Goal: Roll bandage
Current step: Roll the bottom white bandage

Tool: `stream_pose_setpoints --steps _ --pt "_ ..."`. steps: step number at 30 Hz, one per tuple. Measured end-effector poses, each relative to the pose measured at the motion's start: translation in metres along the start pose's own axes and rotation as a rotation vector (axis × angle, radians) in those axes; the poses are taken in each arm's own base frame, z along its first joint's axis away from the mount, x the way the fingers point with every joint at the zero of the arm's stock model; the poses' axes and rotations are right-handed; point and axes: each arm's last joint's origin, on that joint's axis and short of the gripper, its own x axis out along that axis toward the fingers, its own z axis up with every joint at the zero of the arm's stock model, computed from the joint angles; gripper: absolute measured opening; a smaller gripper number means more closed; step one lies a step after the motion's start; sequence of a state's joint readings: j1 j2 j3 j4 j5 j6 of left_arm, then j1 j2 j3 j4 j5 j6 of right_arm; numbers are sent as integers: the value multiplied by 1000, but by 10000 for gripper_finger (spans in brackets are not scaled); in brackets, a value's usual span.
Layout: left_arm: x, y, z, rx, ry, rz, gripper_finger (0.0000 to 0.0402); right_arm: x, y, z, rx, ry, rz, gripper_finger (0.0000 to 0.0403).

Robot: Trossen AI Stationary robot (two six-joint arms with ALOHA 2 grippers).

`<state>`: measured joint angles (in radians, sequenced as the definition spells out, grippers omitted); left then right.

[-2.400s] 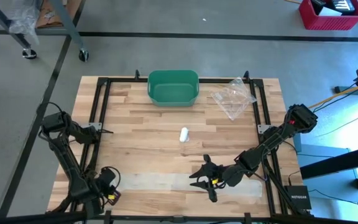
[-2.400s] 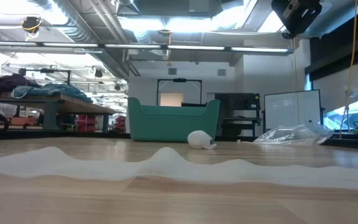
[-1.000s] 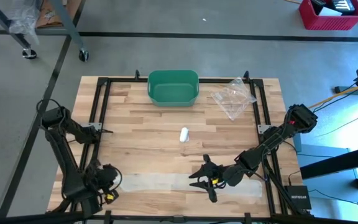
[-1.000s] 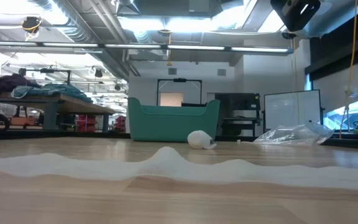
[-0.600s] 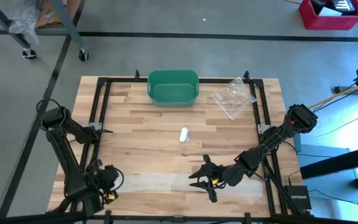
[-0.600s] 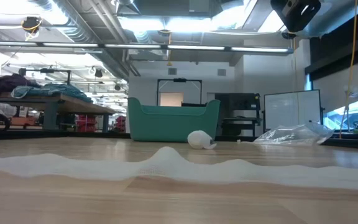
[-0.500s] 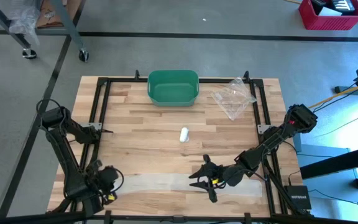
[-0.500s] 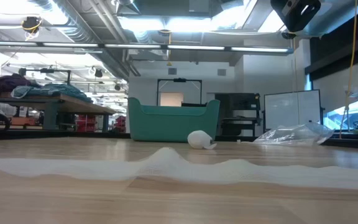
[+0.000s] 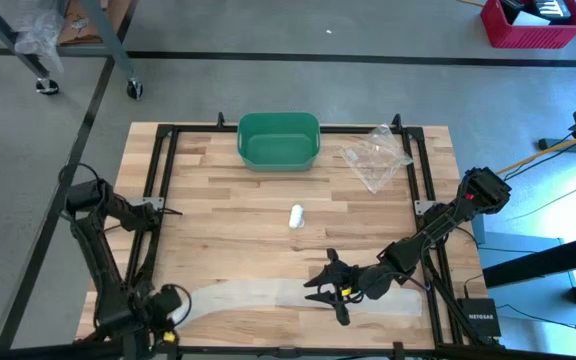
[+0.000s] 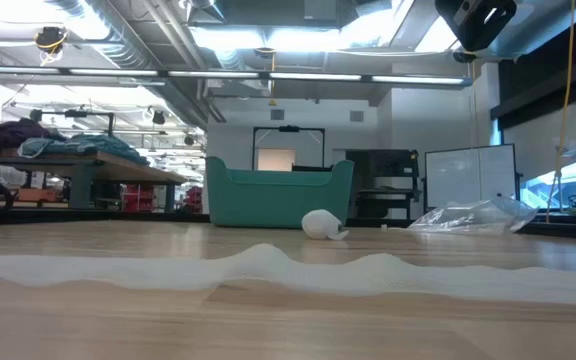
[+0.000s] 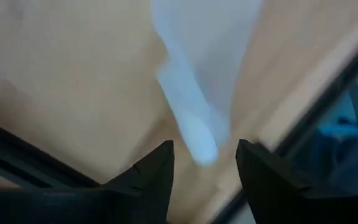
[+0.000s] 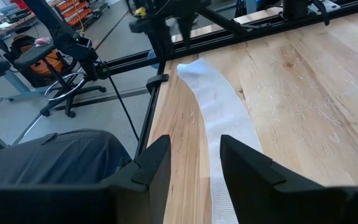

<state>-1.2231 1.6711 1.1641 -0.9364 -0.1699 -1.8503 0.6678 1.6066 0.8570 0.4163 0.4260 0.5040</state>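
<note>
A long white bandage (image 9: 268, 292) lies unrolled along the table's near edge, rippled in the low view (image 10: 268, 262). Its left end (image 11: 194, 134) curves toward the near left corner. My left gripper (image 9: 168, 318) points down there, open, with that end between its fingers (image 11: 204, 165); whether it touches, I cannot tell. My right gripper (image 9: 320, 290) hovers open over the strip's right half, which runs away between its fingers (image 12: 194, 165). A small rolled bandage (image 9: 295, 216) rests mid-table.
A green bin (image 9: 243, 140) stands at the far edge, with a crumpled clear plastic bag (image 9: 376, 155) to its right. A black frame rail (image 9: 158, 200) runs along the table's left and right sides. Bare wood lies between the strip and the bin.
My left gripper has gone up and toward the near left corner, tipping steeper. The bandage's left end went with it and now bends toward the near edge. In the low view the strip's raised left part has sunk a little. My right gripper has kept still.
</note>
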Motion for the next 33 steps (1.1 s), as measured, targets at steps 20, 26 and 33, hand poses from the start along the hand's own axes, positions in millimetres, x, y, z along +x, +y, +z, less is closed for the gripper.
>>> stream_pose_setpoints --steps 20,26,33 --pt "58 0 -16 32 8 -5 161 0 0 0 -1 1 -1 142" --pt "62 9 -14 43 -10 48 127 3 -1 -4 -8 9 -6 142" --pt "56 12 -10 90 -59 135 49 5 -1 -6 -24 5 -11 142"
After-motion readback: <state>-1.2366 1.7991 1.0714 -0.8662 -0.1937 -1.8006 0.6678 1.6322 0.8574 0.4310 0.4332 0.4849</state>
